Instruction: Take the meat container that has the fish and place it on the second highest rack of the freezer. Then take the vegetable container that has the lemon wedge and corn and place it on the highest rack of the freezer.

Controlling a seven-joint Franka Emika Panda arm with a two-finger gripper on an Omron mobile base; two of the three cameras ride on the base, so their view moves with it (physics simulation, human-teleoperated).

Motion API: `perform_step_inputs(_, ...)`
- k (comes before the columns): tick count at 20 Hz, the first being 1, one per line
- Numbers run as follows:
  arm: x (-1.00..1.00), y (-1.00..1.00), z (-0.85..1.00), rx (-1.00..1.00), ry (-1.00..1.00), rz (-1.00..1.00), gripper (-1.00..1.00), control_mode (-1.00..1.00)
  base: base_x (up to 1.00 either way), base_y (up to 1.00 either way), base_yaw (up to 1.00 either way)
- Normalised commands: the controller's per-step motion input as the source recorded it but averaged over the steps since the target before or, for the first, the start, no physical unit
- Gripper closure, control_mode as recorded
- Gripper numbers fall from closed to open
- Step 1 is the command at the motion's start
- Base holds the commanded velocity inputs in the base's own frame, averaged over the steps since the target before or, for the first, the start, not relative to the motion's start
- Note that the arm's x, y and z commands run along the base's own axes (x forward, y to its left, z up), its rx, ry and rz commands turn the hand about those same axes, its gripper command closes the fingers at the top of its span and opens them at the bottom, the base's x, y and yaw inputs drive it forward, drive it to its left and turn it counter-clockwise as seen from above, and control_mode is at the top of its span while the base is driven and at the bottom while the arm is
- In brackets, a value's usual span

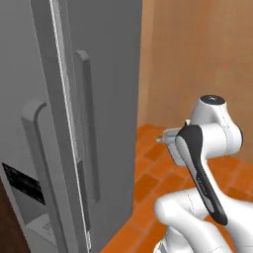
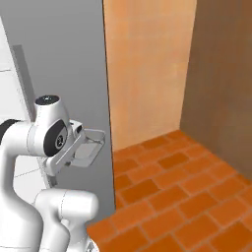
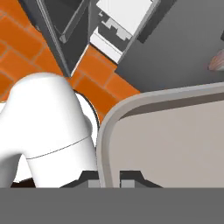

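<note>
— Where is the meat container (image 2: 88, 147) right now?

— Up in the air beside the freezer (image 1: 99, 74), held out from the arm's wrist. From the right base view it hangs level with the arm's upper joint, its pale inside turned toward the orange wall, just in front of the freezer's grey side.

— And the gripper (image 3: 109, 180), is it loose or tight?

— Tight. In the hand view the two dark tips pinch the container's grey rim between them, almost fully closed on that thin edge. The pan's rounded corner and flat pale floor spread out above the fingers.

— Any sign of the fish (image 3: 216, 61)?

— A pinkish-grey sliver shows at the far right edge of the hand view, past the pan's far rim. It is too cut off to say more.

— What lies below?

— Orange brick floor (image 2: 172, 197), and the freezer's long vertical handle (image 1: 86, 123) on its grey door.
</note>
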Motion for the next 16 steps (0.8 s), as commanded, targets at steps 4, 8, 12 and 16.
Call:
perform_step_inputs(4, 0.0, 0.0, 0.0, 0.0, 0.0, 0.0, 1.0, 1.0, 0.01, -0.44, 0.8)
perform_step_inputs(8, 0.0, 0.0, 0.0, 0.0, 0.0, 0.0, 1.0, 1.0, 0.0, -0.48, 0.79)
perform_step_inputs(12, 0.0, 0.0, 0.0, 0.0, 0.0, 0.0, 1.0, 1.0, 0.0, -0.43, 0.8)
perform_step_inputs(16, 0.0, 0.0, 0.0, 0.0, 0.0, 0.0, 1.0, 1.0, 0.07, -0.23, 0.8)
